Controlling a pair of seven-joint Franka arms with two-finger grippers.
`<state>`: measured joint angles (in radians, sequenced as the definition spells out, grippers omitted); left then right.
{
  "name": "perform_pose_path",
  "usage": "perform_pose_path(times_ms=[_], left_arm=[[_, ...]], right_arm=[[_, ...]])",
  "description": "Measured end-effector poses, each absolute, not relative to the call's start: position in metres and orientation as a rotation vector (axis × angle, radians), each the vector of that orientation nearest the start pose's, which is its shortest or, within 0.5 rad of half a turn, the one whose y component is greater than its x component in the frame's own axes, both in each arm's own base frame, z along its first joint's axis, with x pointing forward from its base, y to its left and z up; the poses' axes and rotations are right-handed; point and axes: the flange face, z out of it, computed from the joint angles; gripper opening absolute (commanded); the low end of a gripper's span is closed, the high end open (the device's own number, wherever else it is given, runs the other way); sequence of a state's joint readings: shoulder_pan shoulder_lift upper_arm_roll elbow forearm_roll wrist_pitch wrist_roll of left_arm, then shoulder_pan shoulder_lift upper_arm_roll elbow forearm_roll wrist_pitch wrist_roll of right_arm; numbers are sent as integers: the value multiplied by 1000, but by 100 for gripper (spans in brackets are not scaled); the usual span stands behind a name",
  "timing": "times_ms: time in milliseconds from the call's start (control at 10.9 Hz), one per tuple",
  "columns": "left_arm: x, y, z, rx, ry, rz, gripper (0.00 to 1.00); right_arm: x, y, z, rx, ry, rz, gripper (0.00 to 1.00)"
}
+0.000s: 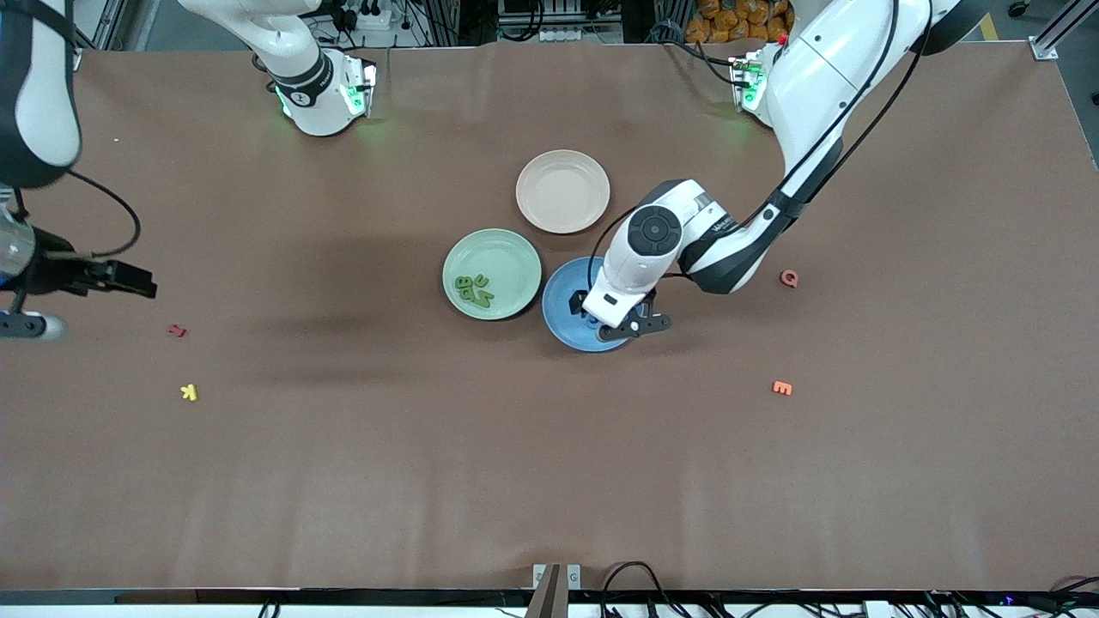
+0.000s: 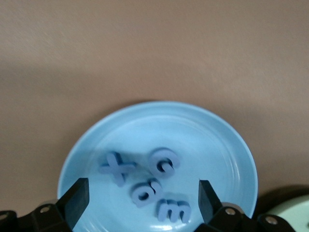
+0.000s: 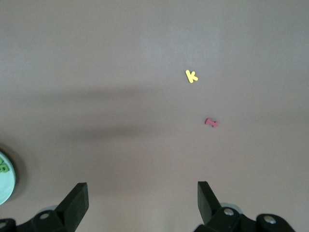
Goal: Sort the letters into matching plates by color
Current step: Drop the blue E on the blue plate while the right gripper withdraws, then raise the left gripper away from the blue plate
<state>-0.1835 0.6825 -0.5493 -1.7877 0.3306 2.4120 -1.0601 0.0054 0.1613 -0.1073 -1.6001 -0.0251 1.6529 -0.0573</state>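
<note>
Left gripper (image 2: 140, 203) hung over the blue plate (image 2: 222, 140), fingers spread wide and empty; four blue letters (image 2: 149, 186) lay clustered in it. Green letters (image 1: 474, 290) sat in the mint plate (image 1: 515, 257). Right gripper (image 3: 140, 205) waited over bare table near the yellow letter (image 3: 191, 76), fingers spread, empty. The foam letters looked featherlight, soft and thin; best pinched across the edges. The plates touched; open table lay all round.

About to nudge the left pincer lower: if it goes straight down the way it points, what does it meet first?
Probably the blue letters lying in the blue plate; the open left pincer hangs right over them, though its height is unclear.
</note>
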Motion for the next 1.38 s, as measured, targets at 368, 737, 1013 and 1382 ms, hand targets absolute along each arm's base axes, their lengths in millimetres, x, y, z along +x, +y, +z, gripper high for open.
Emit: perform_pose_path(times_ms=[368,737,1013,1382], left_arm=[[550,-391,249,-3164,-372,30,100],[582,-357,287,-3146,-476,-53,100],[588,-350,307,-3149,-497,-100,100],[593,-334,320,-3118,-527,-101,100]], right_arm=[[563,-58,597,-3159,72,186,100],[552,-67,642,-3163,103,109,100],[551,-77,631,-3159,131,142,100],[554,-74,624,-3160,121,138,100]])
